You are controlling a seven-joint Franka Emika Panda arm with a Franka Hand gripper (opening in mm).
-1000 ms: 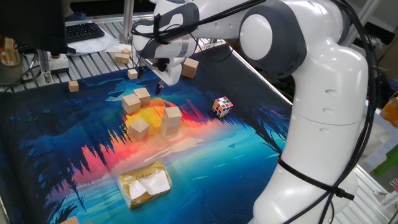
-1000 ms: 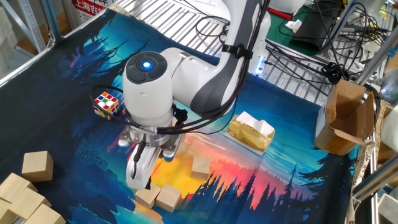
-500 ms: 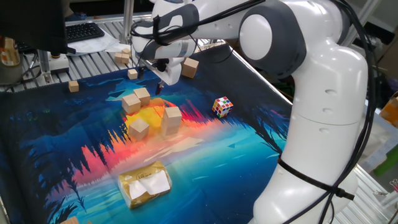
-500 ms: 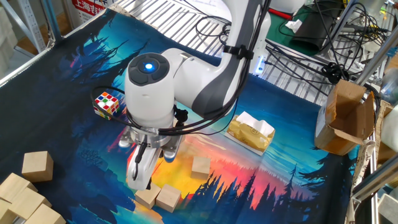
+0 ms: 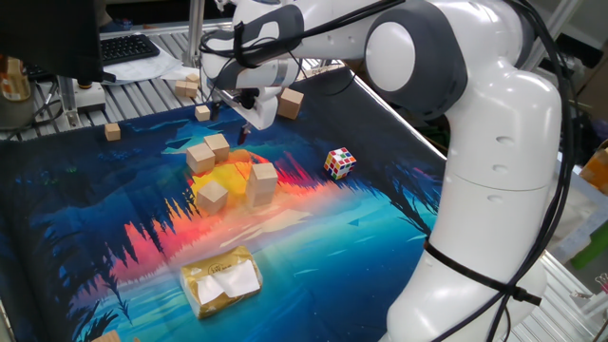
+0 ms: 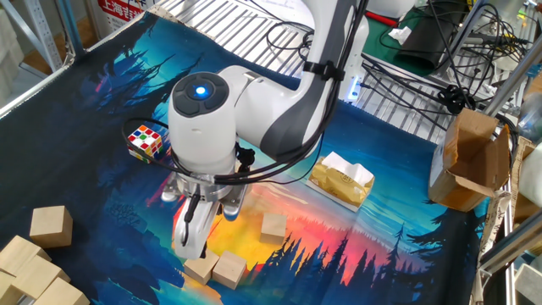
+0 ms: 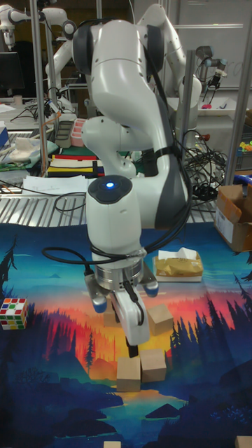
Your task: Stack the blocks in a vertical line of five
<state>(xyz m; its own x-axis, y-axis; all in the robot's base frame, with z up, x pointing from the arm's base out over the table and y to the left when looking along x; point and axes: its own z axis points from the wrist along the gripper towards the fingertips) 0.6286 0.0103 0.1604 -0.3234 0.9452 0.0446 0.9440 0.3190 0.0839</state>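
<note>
Hovering just above two touching blocks (image 7: 141,369), our gripper (image 7: 133,339) sits over their seam, its finger gap fully open.

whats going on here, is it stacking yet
Yes. The white arm's gripper hangs just above two tan blocks lying side by side on the printed mat, holding nothing visible. Another block lies nearby, one farther off. One block sits on another; a stack of two exists.
</note>
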